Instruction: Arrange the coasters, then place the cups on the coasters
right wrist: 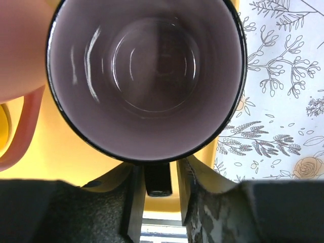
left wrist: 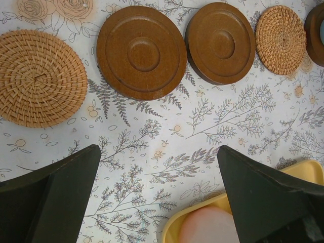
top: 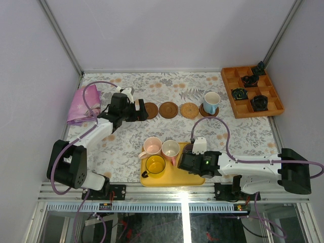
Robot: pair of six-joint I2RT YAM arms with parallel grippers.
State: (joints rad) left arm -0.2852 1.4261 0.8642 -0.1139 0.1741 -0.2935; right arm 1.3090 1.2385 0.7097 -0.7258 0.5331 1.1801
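Four coasters show in a row at the back in the top view: two dark ones (top: 150,110) (top: 167,110), a tan woven one (top: 188,110), and a dark one (top: 208,112) under the light blue cup (top: 211,101). My left gripper (top: 135,110) (left wrist: 158,152) hovers open at the row's left end, just near of another woven coaster (left wrist: 38,78). On the yellow tray (top: 177,179) stand the pale pink (top: 152,147), pink (top: 170,148) and yellow (top: 155,165) cups. My right gripper (top: 190,154) (right wrist: 158,172) straddles the handle of the grey-purple cup (right wrist: 147,76), with a slim gap on its right side.
An orange compartment box (top: 251,91) with small black objects sits at the back right. A pink cloth (top: 81,104) lies at the left edge beside the left arm. Pale walls close in the table on the left, back and right.
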